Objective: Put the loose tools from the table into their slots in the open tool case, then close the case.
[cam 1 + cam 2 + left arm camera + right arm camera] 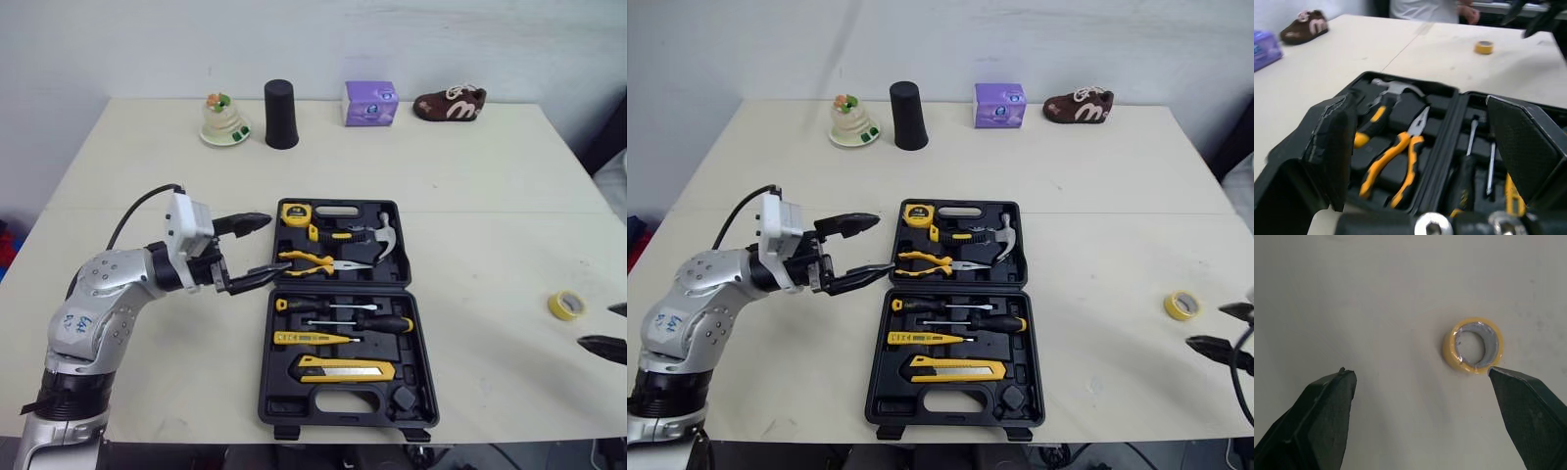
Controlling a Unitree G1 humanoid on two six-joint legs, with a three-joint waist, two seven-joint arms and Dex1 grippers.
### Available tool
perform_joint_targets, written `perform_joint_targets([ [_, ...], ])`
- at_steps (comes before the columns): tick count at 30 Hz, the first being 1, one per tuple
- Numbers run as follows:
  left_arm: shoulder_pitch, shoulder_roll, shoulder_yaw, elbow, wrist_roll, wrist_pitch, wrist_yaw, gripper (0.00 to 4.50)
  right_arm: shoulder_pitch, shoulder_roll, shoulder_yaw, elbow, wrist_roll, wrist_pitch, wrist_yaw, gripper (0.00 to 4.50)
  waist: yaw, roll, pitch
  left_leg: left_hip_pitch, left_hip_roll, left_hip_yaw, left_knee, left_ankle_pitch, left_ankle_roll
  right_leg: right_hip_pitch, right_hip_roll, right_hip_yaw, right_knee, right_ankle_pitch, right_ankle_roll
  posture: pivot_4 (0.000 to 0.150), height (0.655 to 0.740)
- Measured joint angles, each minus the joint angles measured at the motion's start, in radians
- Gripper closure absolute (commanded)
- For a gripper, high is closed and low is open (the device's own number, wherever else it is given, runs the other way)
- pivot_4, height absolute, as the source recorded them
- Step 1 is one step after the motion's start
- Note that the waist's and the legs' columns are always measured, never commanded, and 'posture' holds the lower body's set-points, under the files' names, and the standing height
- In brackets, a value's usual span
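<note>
Beside the case's [338, 287] left edge, the left claw [276, 245] hangs spread and empty. Over the bench [470, 176], the right claw [1420, 374] is spread too, near the tape [1449, 352].

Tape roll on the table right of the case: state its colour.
The tape roll is yellow, grey inside its core; right wrist view shows it best.

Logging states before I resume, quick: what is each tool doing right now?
Left tool: open, empty.
Right tool: open, empty; tape not gripped.
</note>
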Motion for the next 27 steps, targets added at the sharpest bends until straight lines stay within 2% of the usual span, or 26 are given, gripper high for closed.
perform_joint_targets([
  [2, 0.008, 0.003, -0.021, -0.024, 0.0, 0.006, -0.016, 0.11, -0.121, 0.0, 0.094, 0.08, -0.028, 0.001, 0.038, 0.0, -0.001, 0.004, 0.003, -0.001, 0.002, 0.0, 0.004, -0.001, -0.001, 0.0, 0.007, 0.002, 0.002, 0.0, 0.0, 0.15, 0.74],
  [10, 0.005, -0.019, -0.031, -0.054, -0.014, 0.042, -0.011, 0.11, -0.465, 0.005, 0.365, 0.283, -0.161, 0.009, 0.125, 0.0, -0.004, 0.01, 0.009, 0.003, 0.003, 0.002, 0.012, 0.0, -0.001, -0.001, 0.007, 0.01, 0.014, 0.0, 0.001, 0.15, 0.74],
  [23, 0.037, 0.006, -0.021, -0.085, -0.024, 0.068, -0.025, 0.11, -0.622, 0.043, 0.498, 0.407, -0.287, 0.016, 0.137, 0.0, -0.007, 0.01, 0.009, 0.006, 0.003, 0.008, 0.013, 0.0, -0.001, -0.001, 0.007, 0.016, 0.017, 0.001, 0.001, 0.15, 0.74],
  [26, 0.035, 0.006, -0.021, -0.085, -0.025, 0.068, -0.036, 0.0, -0.642, 0.062, 0.502, 0.425, -0.296, 0.012, 0.138, 0.83, -0.008, 0.01, 0.009, 0.007, 0.003, 0.009, 0.013, 0.0, -0.001, -0.001, 0.007, 0.017, 0.017, 0.001, 0.001, 0.15, 0.74],
  [27, 0.033, 0.006, -0.021, -0.085, -0.025, 0.068, -0.04, 0.0, -0.647, 0.062, 0.505, 0.431, -0.298, 0.011, 0.142, 1.28, -0.009, 0.01, 0.009, 0.007, 0.003, 0.009, 0.013, 0.0, -0.001, -0.001, 0.008, 0.018, 0.017, 0.001, 0.001, 0.15, 0.74],
])
